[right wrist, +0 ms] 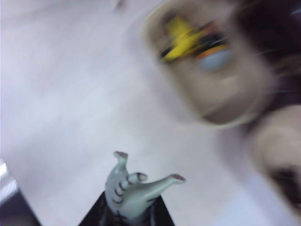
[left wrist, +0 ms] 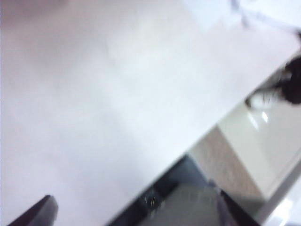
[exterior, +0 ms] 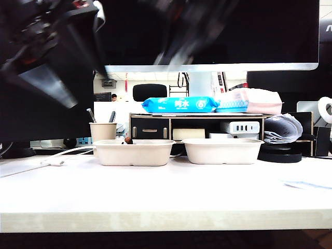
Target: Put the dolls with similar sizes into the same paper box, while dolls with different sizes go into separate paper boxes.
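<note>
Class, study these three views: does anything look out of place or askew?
Only one thing: the white striped doll hangs above the table, legs splayed outward, pinched in the right gripper's jaws. The paper boxes sit level.

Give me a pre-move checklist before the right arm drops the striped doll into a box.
1. Right gripper shut on the white striped doll: ok, legs stick out above the jaws.
2. Box with the bigger dolls located: ok, a paper box holds the yellow figure and another figure.
3. Second box free for small dolls: cannot tell; left paper box shows only a dark bit at its rim.
4. Left gripper out of the way: ok, open over bare table near the edge.
5. View sharpness: not ok, the wrist pictures are blurred.
</note>
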Robot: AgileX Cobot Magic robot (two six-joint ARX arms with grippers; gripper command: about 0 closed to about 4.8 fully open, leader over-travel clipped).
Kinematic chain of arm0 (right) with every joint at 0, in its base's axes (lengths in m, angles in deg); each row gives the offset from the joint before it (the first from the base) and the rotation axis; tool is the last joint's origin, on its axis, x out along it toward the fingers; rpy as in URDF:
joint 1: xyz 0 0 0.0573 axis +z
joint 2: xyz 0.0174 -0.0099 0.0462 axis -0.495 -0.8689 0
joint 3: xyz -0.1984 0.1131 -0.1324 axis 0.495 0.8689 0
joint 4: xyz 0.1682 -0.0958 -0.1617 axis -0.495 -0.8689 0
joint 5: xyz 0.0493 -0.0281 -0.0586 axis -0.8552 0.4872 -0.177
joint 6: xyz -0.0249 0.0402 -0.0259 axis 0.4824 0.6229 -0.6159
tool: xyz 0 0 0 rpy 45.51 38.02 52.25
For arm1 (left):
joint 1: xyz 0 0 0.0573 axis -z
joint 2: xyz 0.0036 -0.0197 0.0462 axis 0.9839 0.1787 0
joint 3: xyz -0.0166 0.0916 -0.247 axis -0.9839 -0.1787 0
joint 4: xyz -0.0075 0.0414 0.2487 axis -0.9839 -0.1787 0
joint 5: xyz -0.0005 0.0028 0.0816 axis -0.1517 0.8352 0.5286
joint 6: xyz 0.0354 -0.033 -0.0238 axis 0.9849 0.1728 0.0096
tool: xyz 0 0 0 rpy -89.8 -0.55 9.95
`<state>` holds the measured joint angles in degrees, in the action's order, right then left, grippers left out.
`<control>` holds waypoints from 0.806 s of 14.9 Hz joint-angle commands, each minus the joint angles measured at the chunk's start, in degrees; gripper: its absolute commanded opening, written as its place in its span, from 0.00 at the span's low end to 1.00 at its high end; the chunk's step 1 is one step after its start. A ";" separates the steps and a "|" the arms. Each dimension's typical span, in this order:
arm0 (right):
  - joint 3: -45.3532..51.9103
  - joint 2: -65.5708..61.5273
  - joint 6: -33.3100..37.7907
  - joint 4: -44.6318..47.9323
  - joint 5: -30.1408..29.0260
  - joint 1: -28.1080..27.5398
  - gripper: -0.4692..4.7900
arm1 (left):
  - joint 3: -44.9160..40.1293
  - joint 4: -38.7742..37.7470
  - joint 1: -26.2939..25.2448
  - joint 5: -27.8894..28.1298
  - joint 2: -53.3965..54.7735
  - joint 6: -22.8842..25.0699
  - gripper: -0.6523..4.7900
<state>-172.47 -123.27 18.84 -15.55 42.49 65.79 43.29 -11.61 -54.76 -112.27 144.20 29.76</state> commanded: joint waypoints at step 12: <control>-0.31 -11.28 2.60 16.22 -5.31 -21.42 0.08 | 0.22 24.63 6.58 -2.62 5.38 -10.29 1.00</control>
<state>-172.61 -133.93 21.22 -0.69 37.61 44.37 43.40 12.54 -48.27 -114.70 149.80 19.60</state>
